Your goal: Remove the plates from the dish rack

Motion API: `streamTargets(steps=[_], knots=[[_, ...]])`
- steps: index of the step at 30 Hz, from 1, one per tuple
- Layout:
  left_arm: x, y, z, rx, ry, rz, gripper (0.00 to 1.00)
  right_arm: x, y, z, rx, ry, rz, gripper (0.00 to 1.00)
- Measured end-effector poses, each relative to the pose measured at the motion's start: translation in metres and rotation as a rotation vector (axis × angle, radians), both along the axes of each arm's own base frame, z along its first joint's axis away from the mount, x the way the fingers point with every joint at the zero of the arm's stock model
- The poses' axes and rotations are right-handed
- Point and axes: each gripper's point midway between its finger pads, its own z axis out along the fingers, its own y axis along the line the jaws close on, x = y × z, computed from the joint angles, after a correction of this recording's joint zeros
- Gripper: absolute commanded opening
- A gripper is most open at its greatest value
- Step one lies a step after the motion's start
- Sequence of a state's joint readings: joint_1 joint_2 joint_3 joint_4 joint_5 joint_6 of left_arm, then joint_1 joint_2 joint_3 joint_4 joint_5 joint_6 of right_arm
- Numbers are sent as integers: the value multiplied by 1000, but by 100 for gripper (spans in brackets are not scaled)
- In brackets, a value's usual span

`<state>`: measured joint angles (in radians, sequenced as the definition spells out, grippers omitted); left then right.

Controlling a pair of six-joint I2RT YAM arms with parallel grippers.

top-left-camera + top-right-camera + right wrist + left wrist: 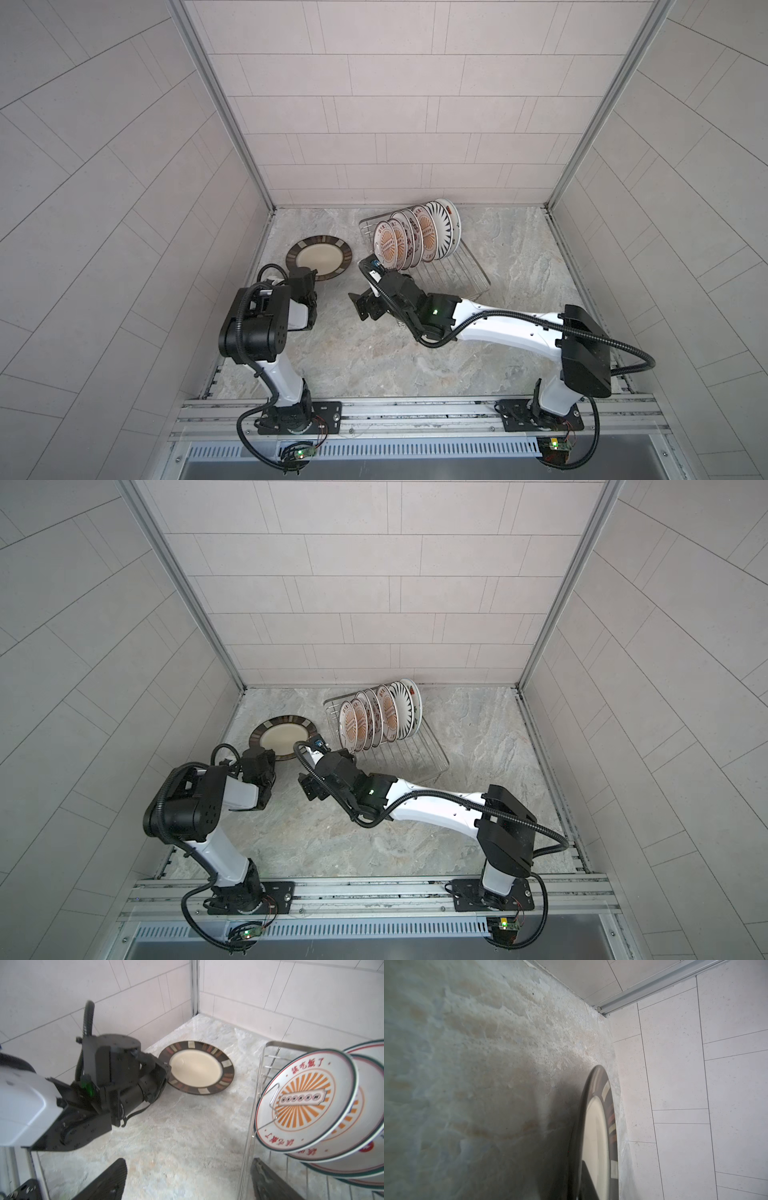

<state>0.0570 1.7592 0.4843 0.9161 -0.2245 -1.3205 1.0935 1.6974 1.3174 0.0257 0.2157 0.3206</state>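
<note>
The silver wire dish rack (462, 272) (424, 756) (268, 1047) stands at the back of the marble counter. Several plates (411, 239) (376, 721) lean upright in it. The front one has an orange sunburst (305, 1101); a dark-striped one (442, 230) stands near the back. A brown-rimmed cream plate (320, 255) (282, 735) (593, 1136) (197, 1068) lies on the counter left of the rack. My left gripper (306, 275) (266, 754) (166, 1076) is shut on its near rim. My right gripper (374, 268) (318, 746) (189, 1165) is open at the rack's front end, one finger inside the wire, holding nothing.
Tiled walls (124, 208) close in at the left, back and right. The lying plate is near the left wall. Bare marble counter (353, 365) spreads in front of both arms. An aluminium rail (415, 411) with the arm bases runs along the front edge.
</note>
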Motion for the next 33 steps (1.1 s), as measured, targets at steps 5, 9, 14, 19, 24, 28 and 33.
streamTargets(steps=[5,9,14,19,24,28,33], knots=[[7,1,0,1,-1,0,14,18,6,-11,-57,-25,-40,94],[7,2,-6,3,21,3,17,27,7,-33,-127,-21,-61,94],[8,1,-18,1,62,-7,29,31,2,-39,-155,-22,-81,93],[9,-1,-23,-5,73,-18,34,35,-2,-41,-163,-24,-98,93],[14,0,-17,-8,43,-18,51,38,-9,-49,-180,-16,-113,93],[17,0,-14,-10,27,-26,61,40,-12,-48,-178,-15,-125,92],[21,4,-6,-13,-11,-24,93,37,-19,-47,-174,-13,-126,92]])
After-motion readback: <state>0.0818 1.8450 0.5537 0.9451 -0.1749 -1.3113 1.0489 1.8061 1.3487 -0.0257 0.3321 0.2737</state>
